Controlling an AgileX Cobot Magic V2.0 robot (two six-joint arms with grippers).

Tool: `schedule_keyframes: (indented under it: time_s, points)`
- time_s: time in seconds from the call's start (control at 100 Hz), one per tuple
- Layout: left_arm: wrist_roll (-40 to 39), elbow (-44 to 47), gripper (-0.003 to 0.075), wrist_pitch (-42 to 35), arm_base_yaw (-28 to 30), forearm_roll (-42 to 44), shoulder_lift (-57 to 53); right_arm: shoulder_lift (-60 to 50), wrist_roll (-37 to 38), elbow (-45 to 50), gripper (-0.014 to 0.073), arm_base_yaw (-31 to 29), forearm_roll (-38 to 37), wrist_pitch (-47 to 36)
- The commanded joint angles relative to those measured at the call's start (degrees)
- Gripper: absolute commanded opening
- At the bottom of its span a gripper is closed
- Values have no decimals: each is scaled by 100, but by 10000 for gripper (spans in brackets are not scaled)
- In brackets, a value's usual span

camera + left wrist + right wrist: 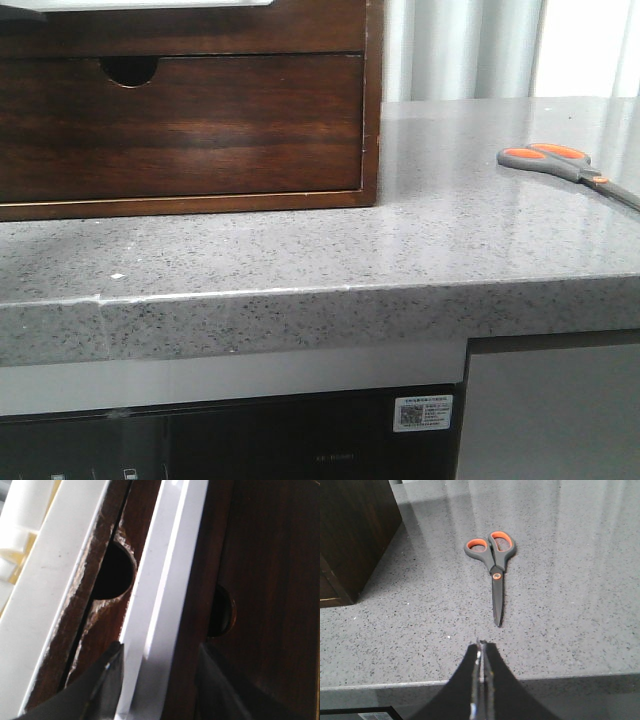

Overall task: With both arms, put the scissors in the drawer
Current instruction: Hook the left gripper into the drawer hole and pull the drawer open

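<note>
right gripper [481, 652]: closest thing in the right wrist view. Fingers pressed together, nothing between them, hovering over the front edge of the countertop [560, 630]. Not visible in the front view.

scissors [493, 565]: flat on the stone just past those fingertips, blades closed, tip pointing back at the gripper and the orange-lined loops on the far side. In the front view the scissors [565, 166] sit out on the right, well apart from the wooden chest [372, 120].

how they'd handle: my guess is light and rigid apart from the hinge, nothing fragile. Slim metal blades on polished stone look slippery and lie very low, so a pinch there could skate.

where I'd grab: across the pivot/neck just below the loops, where it's thicker and the plastic should give some grip. Jaws need to open first.

left gripper [159, 680]: fingers apart, straddling the white strip [160, 595] on top of the drawer [200, 580]. Can't tell if the pads actually touch it.

drawer state: looks shut in the left wrist view. The notched front [128, 68] below it looks flush.

far back: pale curtain [460, 50] behind the counter.
</note>
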Motion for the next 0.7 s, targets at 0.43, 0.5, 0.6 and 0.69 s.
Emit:
schedule_keyframes:
  time_s: [0.43, 0.5, 0.6, 0.69]
  points:
    - [-26, -197, -19, -200, -40, -215, -19, 74, -21, -202, -46, 24, -4, -403]
    - [-26, -161, -19, -185, -40, -226, -72, 74, -21, -202, -46, 24, -4, -403]
    - [-50, -80, -19, -185, -40, -226, -223, 74, -21, -202, -46, 24, -4, -403]
    - [-50, 45, -19, -185, -40, -226, -366, 74, -21, -202, -46, 24, -4, -403]
